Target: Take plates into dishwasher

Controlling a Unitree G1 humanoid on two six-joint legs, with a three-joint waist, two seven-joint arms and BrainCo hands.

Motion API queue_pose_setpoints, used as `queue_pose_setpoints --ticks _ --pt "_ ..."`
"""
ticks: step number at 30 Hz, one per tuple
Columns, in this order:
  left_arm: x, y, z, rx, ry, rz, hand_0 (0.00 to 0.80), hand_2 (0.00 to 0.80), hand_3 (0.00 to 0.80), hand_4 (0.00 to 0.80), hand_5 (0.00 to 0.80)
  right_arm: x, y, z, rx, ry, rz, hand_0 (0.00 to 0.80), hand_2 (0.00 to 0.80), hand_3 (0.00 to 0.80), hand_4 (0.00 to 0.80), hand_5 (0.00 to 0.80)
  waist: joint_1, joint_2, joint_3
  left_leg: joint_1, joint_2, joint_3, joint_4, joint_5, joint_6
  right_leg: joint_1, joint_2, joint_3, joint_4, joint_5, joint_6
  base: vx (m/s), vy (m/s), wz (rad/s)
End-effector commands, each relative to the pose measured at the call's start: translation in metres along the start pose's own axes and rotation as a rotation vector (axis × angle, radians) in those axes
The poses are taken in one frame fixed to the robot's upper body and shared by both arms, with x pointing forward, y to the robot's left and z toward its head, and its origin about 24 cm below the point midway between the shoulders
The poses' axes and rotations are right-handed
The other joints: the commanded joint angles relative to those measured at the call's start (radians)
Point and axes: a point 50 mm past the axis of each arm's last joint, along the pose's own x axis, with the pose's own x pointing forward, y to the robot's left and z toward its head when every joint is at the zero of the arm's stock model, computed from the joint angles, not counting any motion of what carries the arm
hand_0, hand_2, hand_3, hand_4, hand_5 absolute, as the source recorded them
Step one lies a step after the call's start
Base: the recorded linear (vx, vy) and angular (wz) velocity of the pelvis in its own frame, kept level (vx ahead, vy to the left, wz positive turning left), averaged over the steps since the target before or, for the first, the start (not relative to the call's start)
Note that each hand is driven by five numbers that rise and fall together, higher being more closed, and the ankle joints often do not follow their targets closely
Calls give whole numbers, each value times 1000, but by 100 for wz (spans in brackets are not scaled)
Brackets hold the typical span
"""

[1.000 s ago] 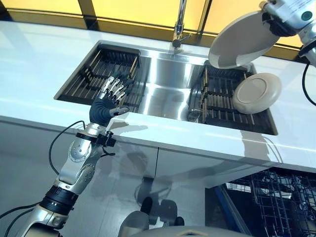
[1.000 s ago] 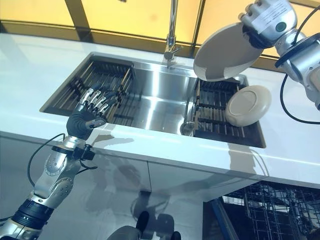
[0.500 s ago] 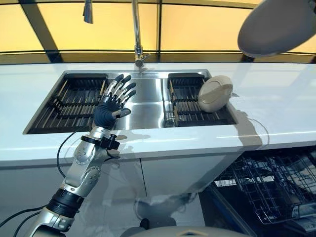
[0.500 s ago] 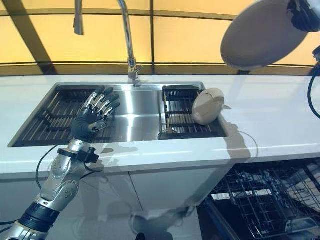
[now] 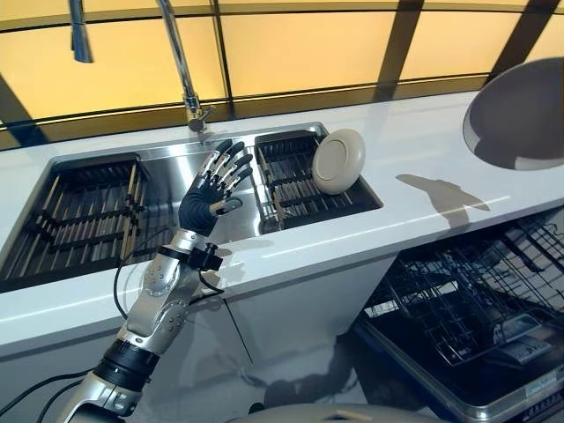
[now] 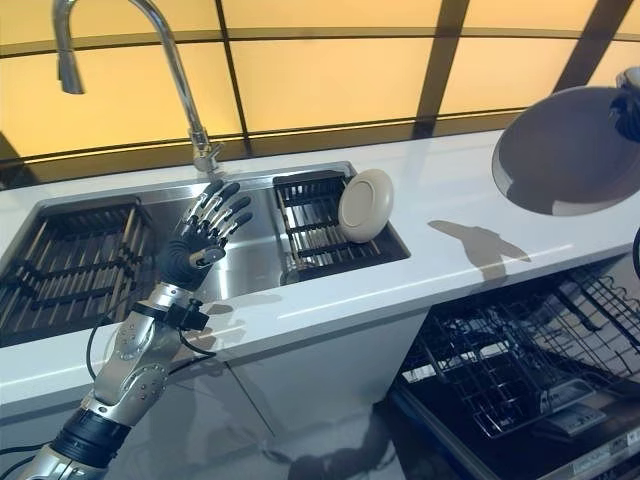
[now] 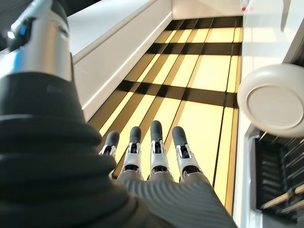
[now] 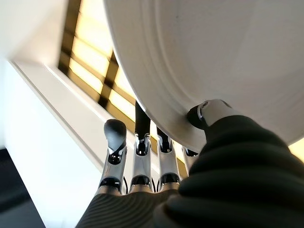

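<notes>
1. White countertop (image 5: 423, 167): runs across the view. Its front edge overhangs the cabinet fronts. A wide bare stretch lies right of the sink; only a shadow falls on it.
2. Steel sink (image 5: 167, 176): set into the counter, with slatted racks at both ends and a bare steel floor between them. Tall faucet (image 6: 195, 130) rises at the back rim.
3. Dishwasher (image 5: 467, 308): open below the counter's front edge, to the right. Its dark wire rack (image 6: 510, 355) is pulled out past the counter line. Only a few small items I cannot identify lie in its lower part.
4. Carried plate (image 6: 565, 150): pale, round, held high at the far right, over the counter's right end and above the pulled-out rack. It is tilted and touches neither counter nor rack.
5. Second plate (image 5: 338, 160): stands on edge in the sink's right-hand rack (image 5: 295, 181), leaning toward the right rim, apart from both hands.
6. Left hand (image 5: 210, 189): raised over the middle of the sink near the front rim, fingers (image 7: 156, 142) straight and slightly spread, holding nothing and touching nothing. The second plate is just to its right with a gap between.
7. Right hand (image 8: 142, 190): clamped on the carried plate's rim in its wrist view, thumb (image 8: 211, 114) pressed on one face, fingers running behind the other.
</notes>
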Motion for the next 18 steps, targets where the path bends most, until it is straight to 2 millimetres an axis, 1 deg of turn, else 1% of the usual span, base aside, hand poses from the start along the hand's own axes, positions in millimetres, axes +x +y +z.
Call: queue_pose_setpoints --ticks 1,5,9,13,18 --pt "11 0 21 65 -101 0 0 0 0 0 0 -4 -32 -42 4 169 -71 800 800 800 800 800 -1 -36 -41 65 -32 22 6 -130 56 -34 70 -22 4 54 14 13 11 -16" --pt "11 3 23 90 -97 30 0 0 0 0 0 -15 -15 -45 51 195 25 800 800 800 800 800 -23 -35 -37 67 -28 40 6 -134 58 -38 72 -6 4 59 17 13 6 -18" --pt "12 5 26 105 -99 45 0 0 0 0 0 -29 7 -46 125 218 133 800 800 800 800 800 -36 -40 -30 68 -26 56 6 -136 61 -42 74 4 4 63 19 2 -7 -14" --pt "14 6 28 117 -97 49 0 0 0 0 0 -40 26 -39 184 215 224 800 800 800 800 800 -44 -41 -21 73 -23 71 6 -138 64 -43 76 11 4 67 19 3 -12 -8" --pt "16 5 27 122 -82 43 0 0 0 0 0 -48 48 -30 212 224 312 800 800 800 800 800 -45 -40 -15 75 -21 80 6 -138 64 -43 77 12 4 67 18 7 -20 -14"
